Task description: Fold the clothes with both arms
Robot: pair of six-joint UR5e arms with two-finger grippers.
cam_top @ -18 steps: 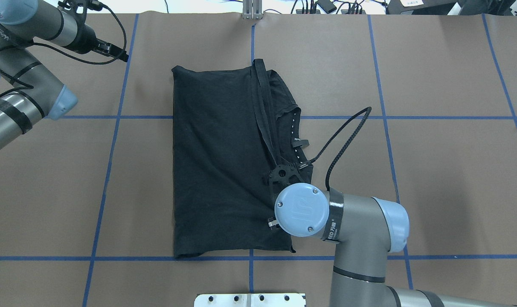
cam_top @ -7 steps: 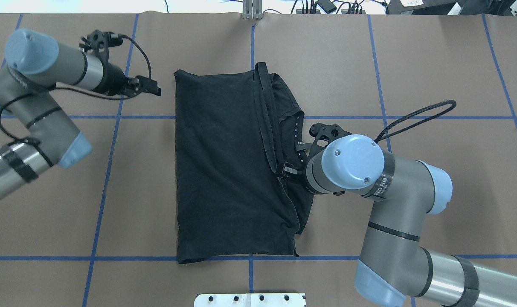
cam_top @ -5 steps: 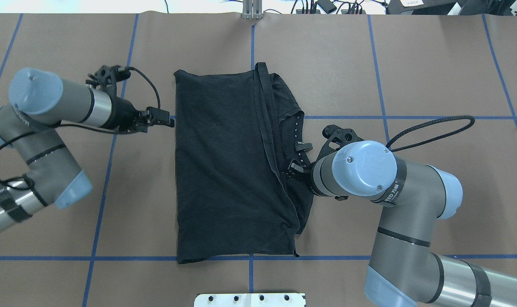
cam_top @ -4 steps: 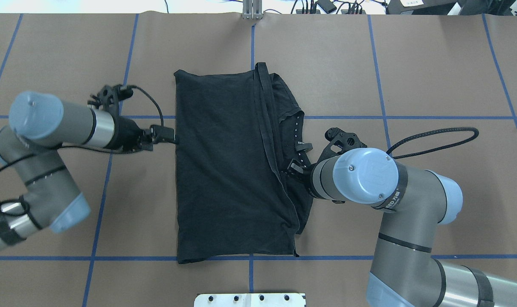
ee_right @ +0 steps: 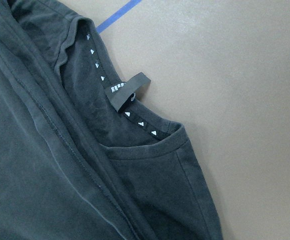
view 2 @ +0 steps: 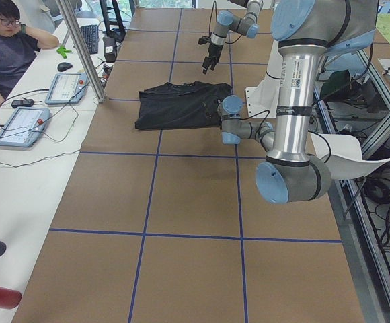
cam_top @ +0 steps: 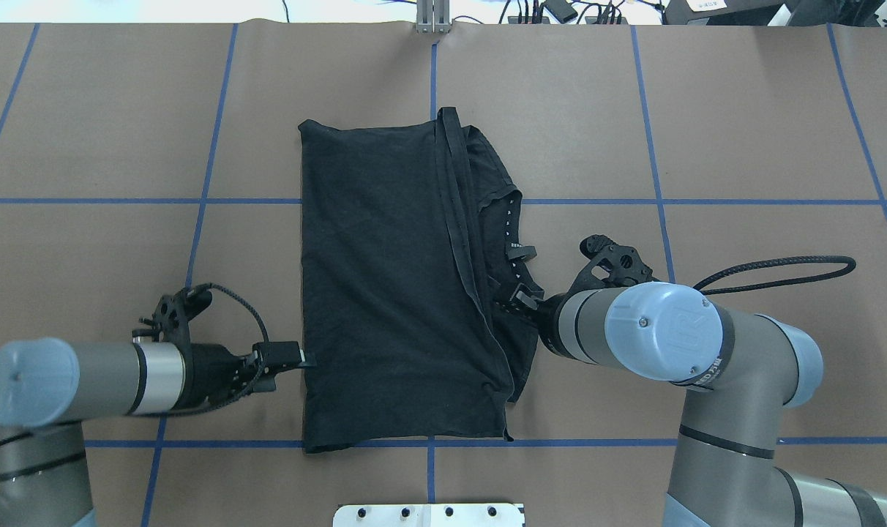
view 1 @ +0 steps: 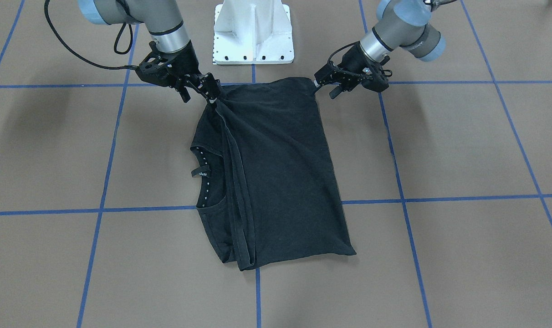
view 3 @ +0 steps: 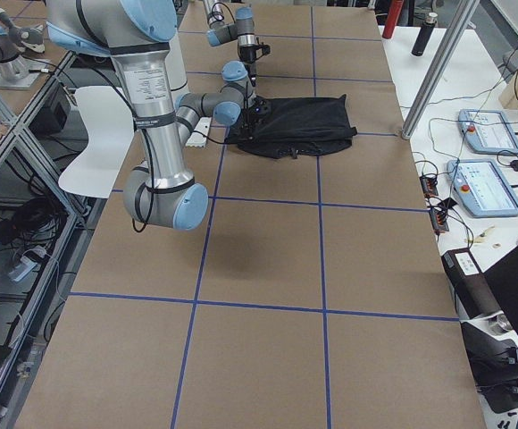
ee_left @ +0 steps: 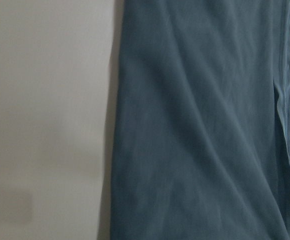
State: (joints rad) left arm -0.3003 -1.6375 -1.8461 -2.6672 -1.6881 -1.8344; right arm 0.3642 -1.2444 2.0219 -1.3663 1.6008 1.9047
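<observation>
We see the left gripper point(cam_top: 304, 359) at the left edge of the T-shirt point(cam_top: 385, 278) and the right gripper point(cam_top: 520, 298) over its collar point(cam_top: 511, 227), the 2 with jaws parted, holding nothing. Farther out, the T-shirt lies folded flat on the table point(cam_top: 743, 132).

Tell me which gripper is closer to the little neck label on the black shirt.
Right. The right gripper is on the robot's side of the neck label, at that same edge of the T-shirt; the left gripper is at the opposite long edge.
</observation>
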